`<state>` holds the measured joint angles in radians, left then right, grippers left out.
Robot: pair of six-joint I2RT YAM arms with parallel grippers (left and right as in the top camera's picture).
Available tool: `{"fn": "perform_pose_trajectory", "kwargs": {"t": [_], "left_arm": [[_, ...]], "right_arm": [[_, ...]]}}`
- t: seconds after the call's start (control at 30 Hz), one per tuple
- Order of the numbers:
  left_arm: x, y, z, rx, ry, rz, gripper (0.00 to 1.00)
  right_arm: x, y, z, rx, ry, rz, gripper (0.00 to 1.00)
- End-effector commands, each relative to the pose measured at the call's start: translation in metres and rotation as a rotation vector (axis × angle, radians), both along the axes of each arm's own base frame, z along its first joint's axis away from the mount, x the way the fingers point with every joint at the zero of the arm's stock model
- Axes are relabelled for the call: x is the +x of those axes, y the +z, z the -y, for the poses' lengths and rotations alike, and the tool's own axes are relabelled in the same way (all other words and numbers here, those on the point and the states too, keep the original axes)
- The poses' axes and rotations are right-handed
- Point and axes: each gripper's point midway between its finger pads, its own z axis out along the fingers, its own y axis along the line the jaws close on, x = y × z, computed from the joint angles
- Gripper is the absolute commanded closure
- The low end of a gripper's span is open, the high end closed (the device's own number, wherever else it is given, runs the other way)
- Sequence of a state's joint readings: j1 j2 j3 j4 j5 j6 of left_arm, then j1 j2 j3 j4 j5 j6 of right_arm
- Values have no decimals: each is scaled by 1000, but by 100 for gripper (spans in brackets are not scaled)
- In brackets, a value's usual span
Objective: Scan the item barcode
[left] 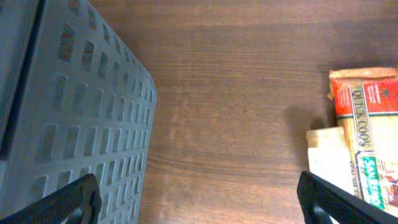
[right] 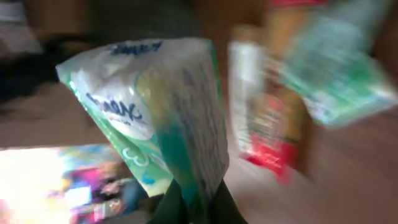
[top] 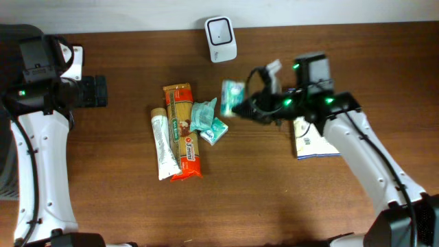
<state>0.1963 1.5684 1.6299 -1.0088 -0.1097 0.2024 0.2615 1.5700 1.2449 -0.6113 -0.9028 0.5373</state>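
The right gripper (top: 240,108) is pinched shut on one small green-and-white plastic packet (top: 232,95), held off the brown wooden table (top: 274,206). The packet hangs between the pile of goods and the right arm, just near of the single white box-shaped barcode scanner (top: 220,38) at the table's far edge. From overhead, its long axis runs roughly from the far edge toward the near edge, slightly tilted. In the blurred right wrist view it stands up out of the fingers (right: 217,208), gripped by its lower end, with a printed face toward the camera.

The pile holds four things: one white squeeze tube (top: 160,145), one long orange-and-red pasta packet, one teal crumpled packet and one small neat teal-and-white packet. One white-and-blue flat packet (top: 314,143) lies under the right arm.

The left gripper (left: 199,208) hangs with its fingers spread wide and holding nothing, beside one grey slotted plastic basket (left: 81,124).
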Motion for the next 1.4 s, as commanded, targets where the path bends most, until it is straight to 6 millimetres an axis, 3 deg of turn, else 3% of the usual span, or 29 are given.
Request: {"fn": "perform_pose_trajectory", "kwargs": {"t": [0.0,0.07,0.13,0.23,0.3,0.4,0.47,0.67,0.77,0.87,1.13,1.23,1.37], "left_arm": [[0,10,-3,15,-3,23,1],[0,10,-3,15,-3,23,1],[0,10,-3,15,-3,23,1],[0,10,-3,15,-3,23,1],[0,10,-3,15,-3,23,1],[0,10,-3,15,-3,23,1],[0,10,-3,15,-3,23,1],[0,10,-3,15,-3,23,1],[0,10,-3,15,-3,23,1],[0,10,-3,15,-3,23,1],[0,10,-3,15,-3,23,1],[0,10,-3,15,-3,23,1],[0,10,-3,15,-3,23,1]], "right_arm": [[-1,-40,16,-345,-70,73,96],[2,-42,26,-451,-101,75,96],[18,-22,42,-582,-138,129,96],[63,24,67,-825,-170,237,96],[109,43,60,-946,-164,346,96],[178,37,48,-1148,-199,529,96],[231,18,37,-1338,-225,711,96],[305,-26,20,-1562,-239,965,96],[324,-48,10,-1618,-173,1056,96],[326,-65,6,-1619,-129,1057,96],[325,-67,6,-1619,-125,1056,96],[324,-61,5,-1614,-127,1057,96],[306,-20,1,-1464,-173,1024,96]]}}
